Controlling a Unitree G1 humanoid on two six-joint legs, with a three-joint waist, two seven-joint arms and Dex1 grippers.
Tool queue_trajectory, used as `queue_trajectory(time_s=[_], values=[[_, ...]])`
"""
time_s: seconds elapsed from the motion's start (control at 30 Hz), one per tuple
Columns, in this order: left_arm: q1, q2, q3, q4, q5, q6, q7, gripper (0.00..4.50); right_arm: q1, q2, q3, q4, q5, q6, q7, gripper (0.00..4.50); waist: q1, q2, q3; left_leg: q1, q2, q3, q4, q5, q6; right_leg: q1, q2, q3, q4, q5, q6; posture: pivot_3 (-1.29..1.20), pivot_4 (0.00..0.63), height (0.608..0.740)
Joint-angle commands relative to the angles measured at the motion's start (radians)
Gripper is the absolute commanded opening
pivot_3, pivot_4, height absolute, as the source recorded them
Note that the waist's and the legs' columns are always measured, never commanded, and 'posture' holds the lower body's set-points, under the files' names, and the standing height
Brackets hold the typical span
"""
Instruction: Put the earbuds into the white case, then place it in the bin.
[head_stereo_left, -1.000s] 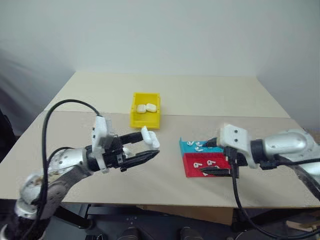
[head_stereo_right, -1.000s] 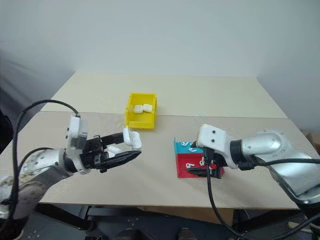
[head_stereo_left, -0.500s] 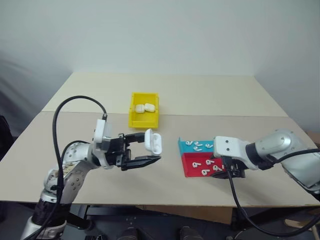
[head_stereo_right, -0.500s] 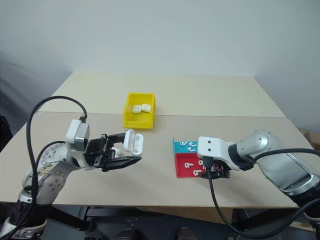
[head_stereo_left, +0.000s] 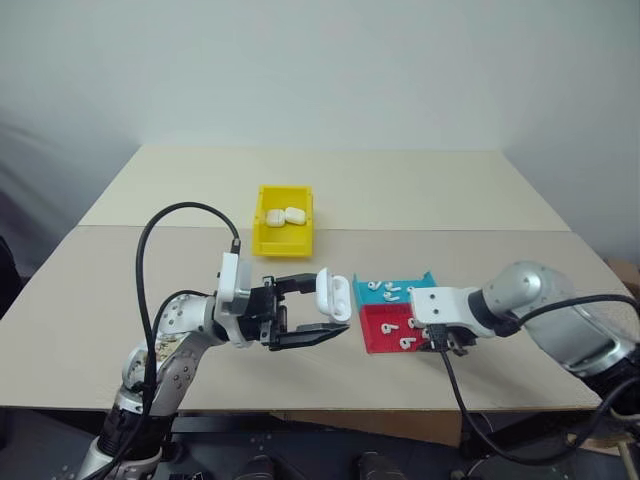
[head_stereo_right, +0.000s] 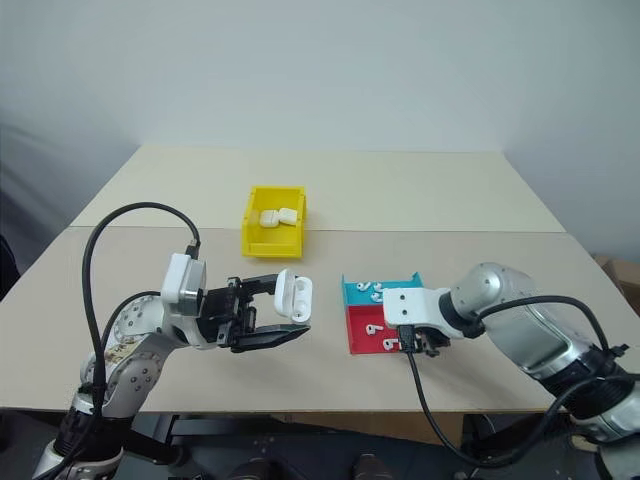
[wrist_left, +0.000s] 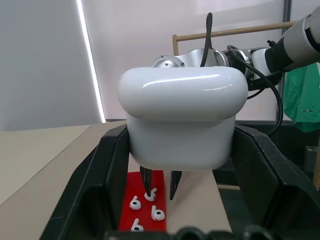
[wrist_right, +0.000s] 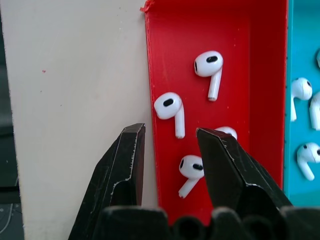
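Right gripper (wrist_right: 167, 150) hangs over the red compartment (wrist_right: 260, 60) of the tray, fingers (wrist_right: 125, 165) parted. One finger sits over the tabletop (wrist_right: 75, 100) just outside the red wall, the other over the red floor. Between them: earbuds (wrist_right: 170, 107). More earbuds in the teal compartment (wrist_right: 302, 45).
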Motion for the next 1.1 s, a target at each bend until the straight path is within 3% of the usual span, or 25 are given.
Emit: queue_trajectory(time_s=[0.03,0.63,0.73,0.83,1.1], values=[[0.014,0.002,0.017,-0.048,0.001,-0.016,0.013,2.77,-0.032,0.025,0.003,0.026,-0.041,-0.052,0.033,2.05,0.0,0.0,0.0,0.0,0.0,0.0,0.0,0.0,0.0,0.0,0.0,0.0,0.0,0.0,0.0,0.0,0.15,0.74],[0.046,0.018,0.028,-0.094,0.005,-0.001,0.052,2.77,-0.012,0.102,0.022,0.101,-0.151,-0.157,0.076,2.05,0.001,0.0,0.0,0.0,0.0,0.0,0.0,0.0,0.0,0.0,0.0,0.0,0.0,0.0,0.0,0.0,0.15,0.74],[0.052,0.023,0.029,-0.104,0.002,0.003,0.06,2.77,-0.006,0.106,0.016,0.102,-0.152,-0.162,0.081,1.49,0.002,0.0,0.0,0.0,0.0,0.0,0.0,0.0,0.0,0.0,0.0,0.0,0.0,0.0,0.0,0.0,0.15,0.74],[0.057,0.03,0.035,-0.111,-0.002,0.01,0.066,2.77,0.0,0.107,0.012,0.092,-0.149,-0.158,0.085,0.64,0.002,0.0,0.0,0.0,0.0,0.0,0.0,0.0,0.0,0.0,0.0,0.0,0.0,0.0,0.0,0.0,0.15,0.74],[0.056,0.032,0.032,-0.113,-0.007,0.012,0.07,2.77,0.014,0.096,-0.035,0.035,-0.109,-0.097,0.091,0.62,0.002,0.0,0.0,0.0,0.0,0.0,0.0,0.0,0.0,0.0,0.0,0.0,0.0,0.0,0.0,0.0,0.15,0.74]])
